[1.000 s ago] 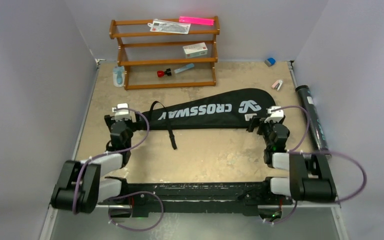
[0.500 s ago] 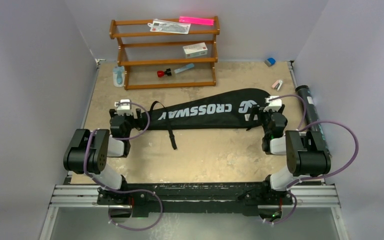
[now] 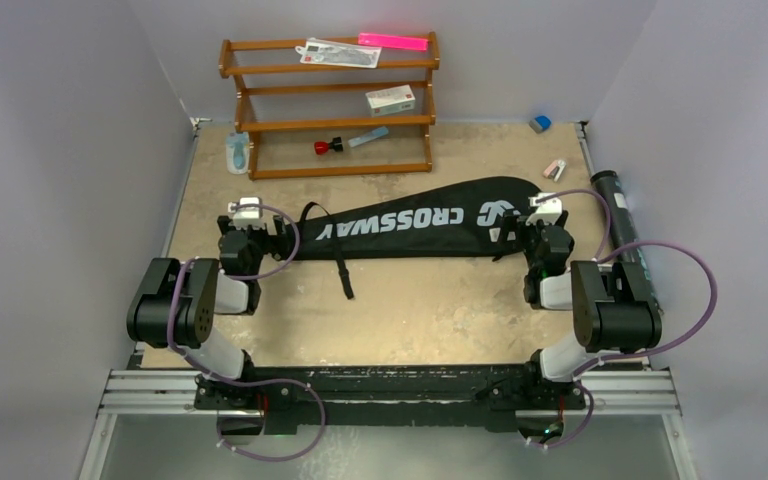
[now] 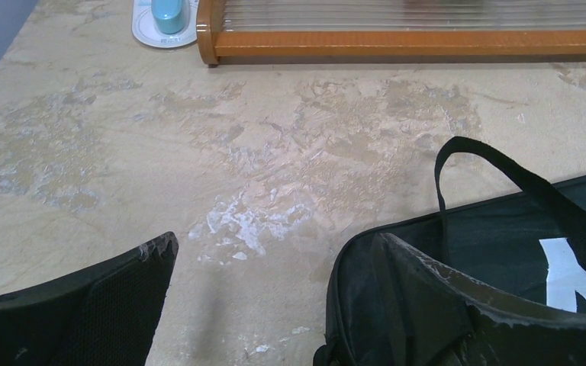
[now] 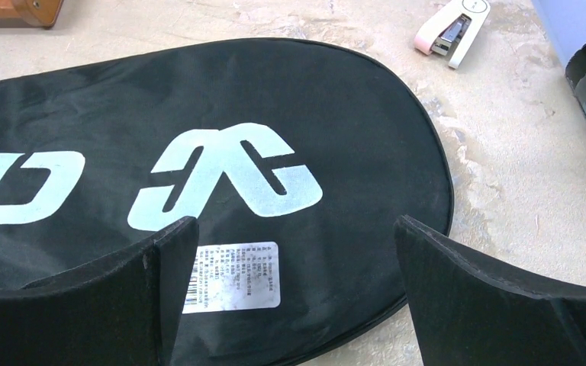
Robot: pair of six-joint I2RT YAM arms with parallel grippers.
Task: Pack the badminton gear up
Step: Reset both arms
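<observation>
The long black bag (image 3: 410,225) lettered CROSSWAY lies flat across the table, with its strap (image 3: 343,262) trailing toward me. My left gripper (image 3: 257,232) is open at the bag's narrow end. In the left wrist view its right finger (image 4: 442,297) is over the bag's end (image 4: 519,252) and its left finger is over bare table. My right gripper (image 3: 528,228) is open over the bag's wide end (image 5: 198,114), just above the white label (image 5: 233,276). The dark tube (image 3: 625,235) lies along the right edge. No rackets or shuttlecocks show.
The brown wooden rack (image 3: 330,105) stands at the back and holds small items. A blue and white object (image 3: 236,153) lies to its left. A pink and white stapler (image 3: 556,169) and a small blue object (image 3: 540,123) lie at the back right. Walls close in on both sides.
A second ago the left arm held its gripper a little higher; the arms have since lowered that one and shifted both grippers a little farther over the bag's ends. Nothing has moved in the last half second.
</observation>
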